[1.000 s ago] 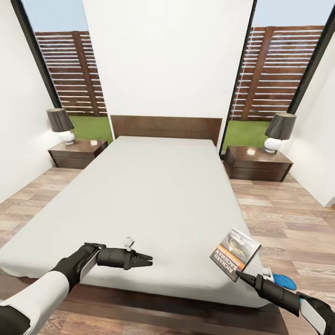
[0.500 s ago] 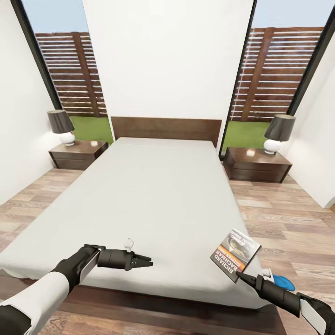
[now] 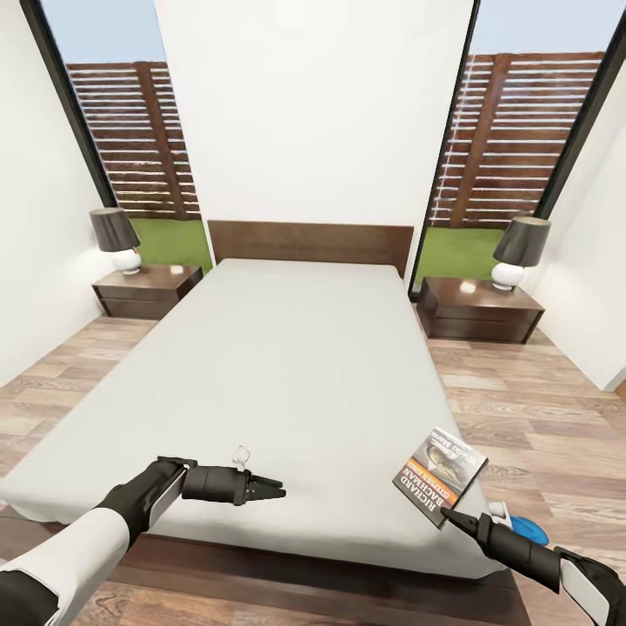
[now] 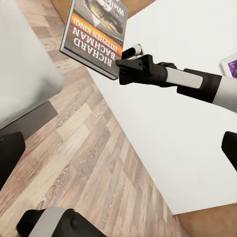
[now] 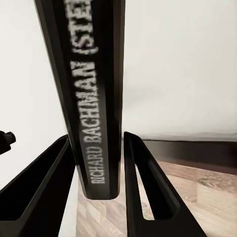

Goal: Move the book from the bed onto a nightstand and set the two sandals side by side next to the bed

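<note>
Head view: the right gripper (image 3: pixel 445 515) pinches the book (image 3: pixel 439 476) by one corner, just off the bed (image 3: pixel 287 365) foot corner. Left gripper (image 3: pixel 274 492) looks open and empty, I think. Right wrist view: spine (image 5: pixel 96 108) sits between the fingers (image 5: pixel 148 192), so it could pivot out.

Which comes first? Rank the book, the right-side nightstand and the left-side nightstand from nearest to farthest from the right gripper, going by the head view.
1. The book: held in the right gripper, at the bed's near right corner.
2. The right-side nightstand: far right, beside the headboard.
3. The left-side nightstand: far left, across the bed.
</note>
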{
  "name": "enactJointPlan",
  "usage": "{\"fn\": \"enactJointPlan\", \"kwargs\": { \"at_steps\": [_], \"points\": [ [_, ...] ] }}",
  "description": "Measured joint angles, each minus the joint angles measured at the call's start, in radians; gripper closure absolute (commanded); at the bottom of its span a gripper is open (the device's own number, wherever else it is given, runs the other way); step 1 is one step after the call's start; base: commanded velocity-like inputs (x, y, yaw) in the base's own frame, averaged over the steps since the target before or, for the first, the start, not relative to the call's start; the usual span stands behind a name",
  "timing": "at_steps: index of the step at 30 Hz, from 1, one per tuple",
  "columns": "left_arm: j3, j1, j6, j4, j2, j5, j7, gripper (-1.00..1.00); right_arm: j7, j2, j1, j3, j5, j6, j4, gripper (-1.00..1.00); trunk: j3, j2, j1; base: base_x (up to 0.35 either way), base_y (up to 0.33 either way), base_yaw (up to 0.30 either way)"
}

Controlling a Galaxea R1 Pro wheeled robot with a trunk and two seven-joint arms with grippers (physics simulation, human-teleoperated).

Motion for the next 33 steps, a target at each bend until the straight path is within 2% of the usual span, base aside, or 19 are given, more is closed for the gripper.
{"fn": "enactJointPlan", "kwargs": {
  "at_steps": [18, 33],
  "points": [
    [0.000, 0.000, 0.000, 0.000, -0.006, 0.000, 0.001, -1.00, 0.000, 0.001, 0.000, 0.000, 0.000, -0.002, 0.000, 1.00, 0.056, 0.126, -0.069, 0.000, 0.000, 0.012],
    [0.000, 0.000, 0.000, 0.000, -0.006, 0.000, 0.001, -1.00, 0.000, 0.001, 0.000, 0.000, 0.001, -0.003, 0.000, 1.00, 0.104, 0.231, -0.127, 0.000, 0.000, 0.213]
  ]
}}
